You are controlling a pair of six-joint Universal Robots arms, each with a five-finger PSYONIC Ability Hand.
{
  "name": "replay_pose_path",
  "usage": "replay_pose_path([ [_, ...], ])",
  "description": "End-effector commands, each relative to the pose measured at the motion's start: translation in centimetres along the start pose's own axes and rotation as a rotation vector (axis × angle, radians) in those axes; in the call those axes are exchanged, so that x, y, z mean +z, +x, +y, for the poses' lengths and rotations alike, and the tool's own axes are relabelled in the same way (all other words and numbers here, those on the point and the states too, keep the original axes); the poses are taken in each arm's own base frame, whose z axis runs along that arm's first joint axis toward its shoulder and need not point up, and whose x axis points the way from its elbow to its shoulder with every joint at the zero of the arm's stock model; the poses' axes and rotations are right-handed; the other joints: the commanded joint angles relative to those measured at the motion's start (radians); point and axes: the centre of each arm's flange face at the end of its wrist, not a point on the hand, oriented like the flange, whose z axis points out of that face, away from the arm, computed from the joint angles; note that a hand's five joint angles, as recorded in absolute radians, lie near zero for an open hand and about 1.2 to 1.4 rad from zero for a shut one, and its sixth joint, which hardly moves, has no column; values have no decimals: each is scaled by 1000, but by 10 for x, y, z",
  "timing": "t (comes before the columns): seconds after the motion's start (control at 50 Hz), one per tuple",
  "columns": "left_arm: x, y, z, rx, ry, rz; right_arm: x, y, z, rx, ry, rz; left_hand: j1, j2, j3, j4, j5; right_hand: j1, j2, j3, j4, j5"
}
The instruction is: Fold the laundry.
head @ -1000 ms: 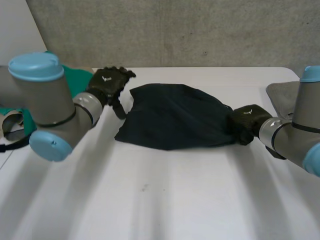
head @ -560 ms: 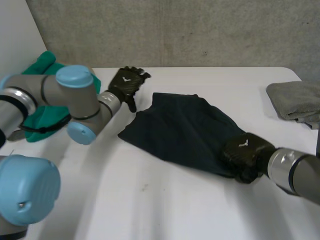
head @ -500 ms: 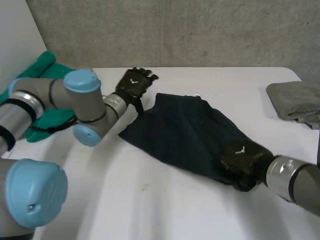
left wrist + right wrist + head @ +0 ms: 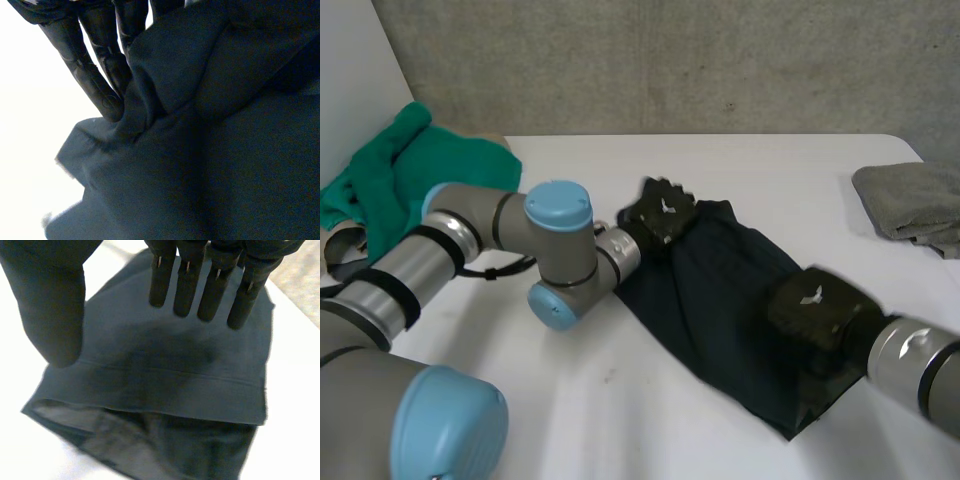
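Note:
A dark navy cloth (image 4: 720, 280) lies stretched slantwise on the white table (image 4: 520, 420), from the far middle toward the near right. My left hand (image 4: 660, 215) sits on its far corner. In the left wrist view the fingers (image 4: 95, 75) press into the cloth (image 4: 200, 150), which bunches up in folds against them. My right hand (image 4: 810, 305) hovers over the cloth's near end. Its fingers (image 4: 187, 290) are straight and its thumb stands apart, above a flat hemmed edge of the cloth (image 4: 170, 375), with nothing held.
A green cloth (image 4: 400, 165) is heaped at the far left of the table. A folded grey cloth (image 4: 910, 205) lies at the far right. My left arm (image 4: 560, 250) reaches across the table's left half. A concrete wall stands behind.
The left hand moved right onto the cloth's far corner and closed there. The right hand dragged the cloth's other end toward the near right and then opened. The cloth now lies slantwise.

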Motion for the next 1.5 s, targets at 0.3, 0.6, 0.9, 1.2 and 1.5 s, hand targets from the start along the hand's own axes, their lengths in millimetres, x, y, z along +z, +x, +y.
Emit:
replay_pose_path([
  [0.3,-70,-44,-82,21,136,-149,45,100,-63,517,26,253,268,217,237,210,267,-315,-311,-315,-315,-297],
  [0.6,-96,-42,-80,55,52,-150,138,48,-42,432,-82,91,268,217,237,210,267,-227,-223,-227,-227,-210],
  [0.9,-69,-98,-118,122,224,-312,115,111,-143,217,499,411,268,217,237,210,267,907,911,907,907,924],
  [1.2,-97,-149,-212,-9,543,-666,66,103,-210,-12,962,622,268,217,237,210,267,907,911,907,907,924],
  [1.5,-135,-20,-46,-116,-23,-350,143,27,-55,-41,328,327,-83,-135,-115,-141,-85,907,911,907,907,924],
])
